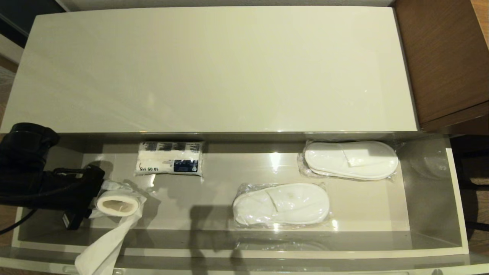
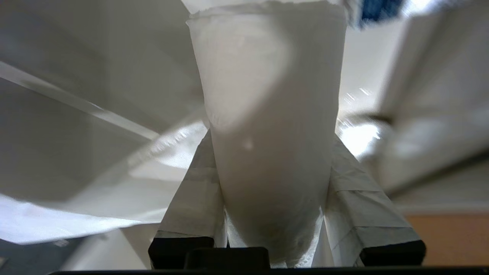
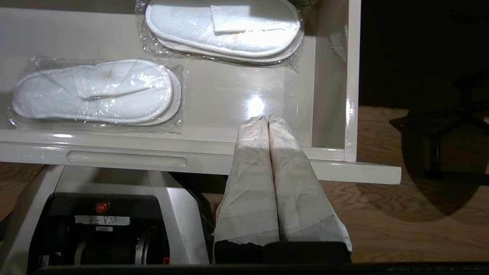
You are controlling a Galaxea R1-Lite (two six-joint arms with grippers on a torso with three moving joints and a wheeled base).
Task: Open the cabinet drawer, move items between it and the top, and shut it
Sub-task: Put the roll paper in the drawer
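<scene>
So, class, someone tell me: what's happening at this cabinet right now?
The cabinet drawer stands pulled open. The left gripper is at the drawer's left end, closed on a white toilet paper roll whose loose sheet trails over the front edge. Two plastic-wrapped pairs of slippers and a white packet lie inside the drawer. The cabinet top has nothing on it yet. The right gripper is parked, shut, at the drawer's front right corner.

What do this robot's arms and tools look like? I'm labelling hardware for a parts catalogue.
The left arm is glossy black and bulky, with a black cable looping off its underside. The left tool has two flat fingers wrapped in off-white tape on black bases. The right tool has the same tape-wrapped fingers, creased and slightly grubby, on a black base.
</scene>
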